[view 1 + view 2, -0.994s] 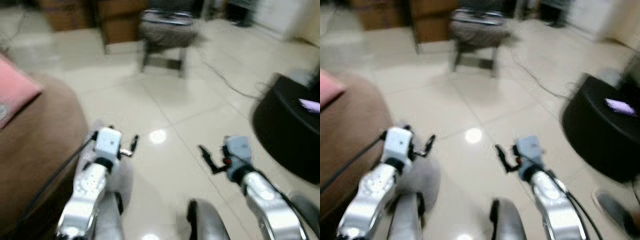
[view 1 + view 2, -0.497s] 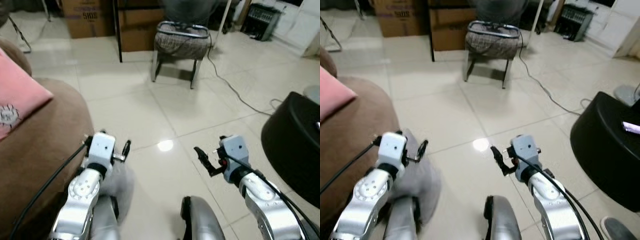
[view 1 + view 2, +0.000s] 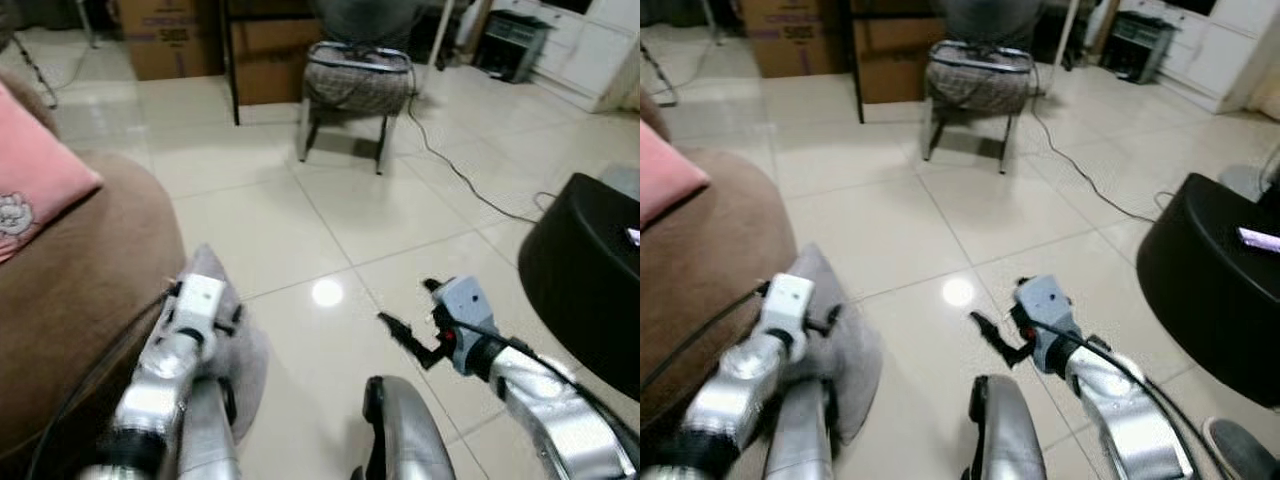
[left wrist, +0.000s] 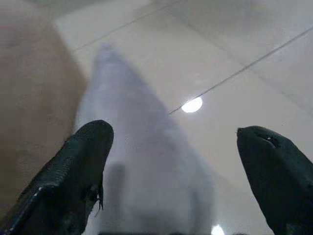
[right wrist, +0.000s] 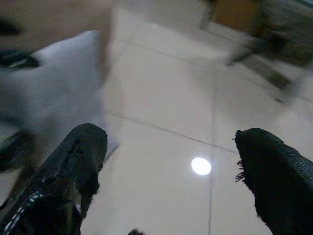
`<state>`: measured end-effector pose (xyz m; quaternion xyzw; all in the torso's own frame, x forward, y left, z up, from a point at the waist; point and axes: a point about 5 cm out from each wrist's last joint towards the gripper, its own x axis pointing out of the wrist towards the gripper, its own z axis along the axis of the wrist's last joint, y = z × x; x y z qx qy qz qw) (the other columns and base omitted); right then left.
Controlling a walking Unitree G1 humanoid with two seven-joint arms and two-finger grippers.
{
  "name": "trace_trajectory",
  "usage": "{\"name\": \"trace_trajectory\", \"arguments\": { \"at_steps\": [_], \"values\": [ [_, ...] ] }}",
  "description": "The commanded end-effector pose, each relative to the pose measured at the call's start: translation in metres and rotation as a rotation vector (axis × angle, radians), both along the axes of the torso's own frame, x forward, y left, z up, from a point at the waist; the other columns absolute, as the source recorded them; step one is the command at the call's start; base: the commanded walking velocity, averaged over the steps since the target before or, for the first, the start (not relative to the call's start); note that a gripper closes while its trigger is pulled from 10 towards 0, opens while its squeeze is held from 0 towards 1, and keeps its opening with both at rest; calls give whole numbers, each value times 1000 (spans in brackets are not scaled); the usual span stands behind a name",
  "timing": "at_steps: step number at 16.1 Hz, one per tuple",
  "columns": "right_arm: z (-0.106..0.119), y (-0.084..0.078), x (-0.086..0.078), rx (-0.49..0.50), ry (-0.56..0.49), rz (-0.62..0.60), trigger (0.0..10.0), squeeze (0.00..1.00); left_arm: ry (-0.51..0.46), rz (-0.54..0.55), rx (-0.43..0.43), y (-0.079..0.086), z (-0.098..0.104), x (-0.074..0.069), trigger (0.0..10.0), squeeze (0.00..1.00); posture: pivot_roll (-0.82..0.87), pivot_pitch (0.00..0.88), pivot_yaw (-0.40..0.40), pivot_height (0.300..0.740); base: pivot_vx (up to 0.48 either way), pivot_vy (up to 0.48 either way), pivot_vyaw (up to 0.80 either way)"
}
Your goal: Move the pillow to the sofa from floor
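Grey pillow [image 4: 142, 166] sits on the floor straight at 12 o'clock from the left gripper [image 4: 171, 161], fingers spread wide, touching nothing.

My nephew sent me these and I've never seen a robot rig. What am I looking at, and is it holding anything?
It is a humanoid robot in a home, with two silver arms. The two wide pictures come from cameras on its head, looking down. The two close ones come from its wrists, looking along each hand's black fingers. A grey pillow lies on the tiled floor beside a brown sofa, which carries a pink cushion. The left hand is open just above the pillow. The right hand is open over the floor. Neither holds anything.
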<state>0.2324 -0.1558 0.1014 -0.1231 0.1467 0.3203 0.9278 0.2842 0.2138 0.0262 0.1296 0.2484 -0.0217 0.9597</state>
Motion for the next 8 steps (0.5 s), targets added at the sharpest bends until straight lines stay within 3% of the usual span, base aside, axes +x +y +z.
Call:
{"name": "trace_trajectory", "arguments": {
  "at_steps": [1, 4, 8],
  "values": [
    [10, 3, -1, -7, -5, 88, 10000, 0, 1, 73, 47, 17, -2, 4, 10000, 0, -95, 0, -113, 536, 0, 0, 0],
    [19, 2, -3, -46, 2, 167, 10000, 0, 24, 155, 142, 44, -3, 5, 10000, 0, -133, 30, -143, 536, 0, 0, 0],
    [26, 3, -7, -35, 22, 167, 10000, 0, 113, 157, 140, 47, -24, -9, 10000, 0, -184, 64, -155, 536, 0, 0, 0]
  ]
}}
